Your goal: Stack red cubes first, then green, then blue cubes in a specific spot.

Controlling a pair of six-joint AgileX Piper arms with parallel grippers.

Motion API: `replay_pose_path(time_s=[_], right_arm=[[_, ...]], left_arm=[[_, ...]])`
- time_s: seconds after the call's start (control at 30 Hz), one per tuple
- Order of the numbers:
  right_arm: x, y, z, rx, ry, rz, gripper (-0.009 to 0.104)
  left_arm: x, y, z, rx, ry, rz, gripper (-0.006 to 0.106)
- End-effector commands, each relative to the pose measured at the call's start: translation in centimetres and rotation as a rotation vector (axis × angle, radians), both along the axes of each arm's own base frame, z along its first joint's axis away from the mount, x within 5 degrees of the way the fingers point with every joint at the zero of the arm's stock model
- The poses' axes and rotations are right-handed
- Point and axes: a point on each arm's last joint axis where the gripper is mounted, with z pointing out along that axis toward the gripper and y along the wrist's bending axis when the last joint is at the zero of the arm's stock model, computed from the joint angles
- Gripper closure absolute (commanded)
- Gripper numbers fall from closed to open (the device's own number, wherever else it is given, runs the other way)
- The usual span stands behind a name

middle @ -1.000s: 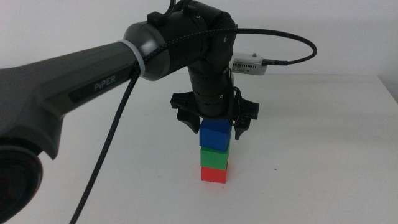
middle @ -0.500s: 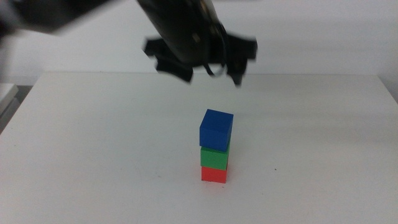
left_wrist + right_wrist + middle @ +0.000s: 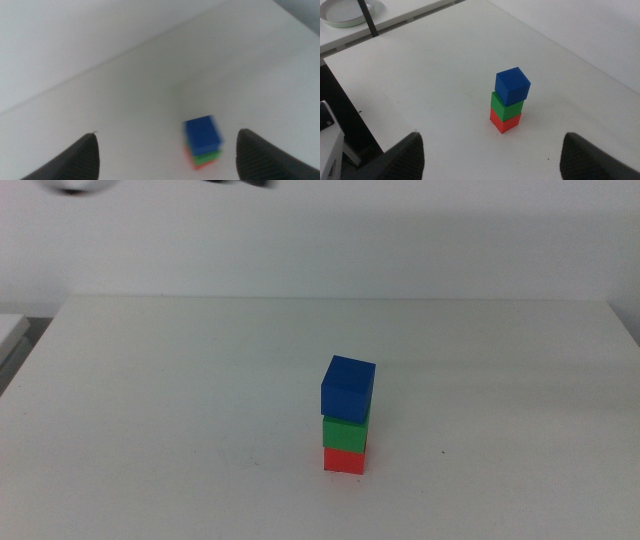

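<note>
A stack of three cubes stands on the white table [image 3: 180,400], slightly right of centre. The red cube [image 3: 344,461] is at the bottom, the green cube [image 3: 346,434] sits on it, and the blue cube [image 3: 348,388] is on top, turned a little and overhanging. My left gripper [image 3: 168,134] is open and empty, high above the stack, with the blue cube [image 3: 202,135] far below between its jaws. It shows in the middle view only as a dark blur at the top edge. My right gripper [image 3: 492,135] is open and empty, well back from the stack [image 3: 509,102].
A white dish [image 3: 350,12] rests on a separate surface beyond the table's edge, with a dark post [image 3: 368,20] beside it. The table's left edge [image 3: 30,350] borders a lower white surface.
The left gripper let go of the blue cube and rose quickly, leaving the middle view through the top. The three-cube stack stayed in place.
</note>
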Motion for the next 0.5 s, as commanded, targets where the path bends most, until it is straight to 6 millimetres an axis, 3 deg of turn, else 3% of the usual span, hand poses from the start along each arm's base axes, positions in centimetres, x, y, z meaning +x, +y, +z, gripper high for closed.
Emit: replay_pose_path(time_s=[0.0,0.13,0.27,0.33,0.47], right_arm=[[0.0,-0.1,0.2,0.007,-0.017,0.001,0.002],[0.0,-0.1,0.2,0.007,-0.017,0.001,0.002],[-0.1,-0.2,0.2,0.012,-0.019,0.002,0.002],[-0.1,-0.2,0.2,0.012,-0.019,0.002,0.002],[-0.1,-0.2,0.2,0.012,-0.019,0.002,0.002]], left_arm=[[-1.3,2.3,0.8,0.018,-0.061,0.021,0.007],[-3.2,6.8,0.1,0.006,-0.060,0.166,0.007],[-7.0,11.2,-2.4,0.005,-0.045,0.299,0.007],[-8.7,12.2,-3.4,0.006,-0.133,0.336,0.007],[-10.2,12.8,-6.0,-0.028,-0.253,0.368,0.007]])
